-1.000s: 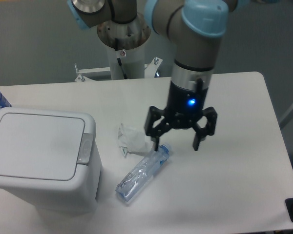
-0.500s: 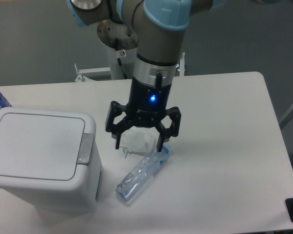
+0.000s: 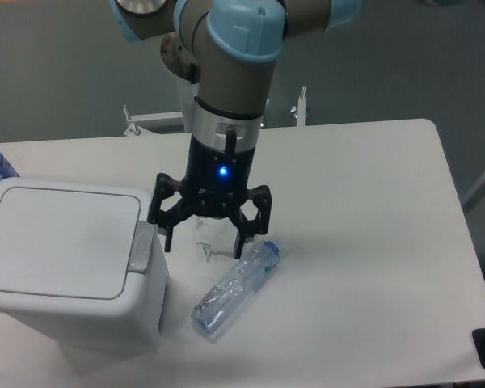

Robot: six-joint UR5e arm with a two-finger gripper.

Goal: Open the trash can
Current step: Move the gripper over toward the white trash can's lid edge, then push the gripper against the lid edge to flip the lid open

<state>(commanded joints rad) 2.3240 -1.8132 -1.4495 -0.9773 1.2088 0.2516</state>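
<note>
The trash can sits at nine o'clock on the counter, lid shut. The claw, spread and empty, hangs beside its grey button strip; descending here might snag the crumpled wrapper instead.

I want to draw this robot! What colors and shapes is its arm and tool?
The arm is a fat grey tube with light blue round caps on its joints and a silver ring lower down. The tool is black, with two spread claw-like fingers and a small glowing blue light.
</note>
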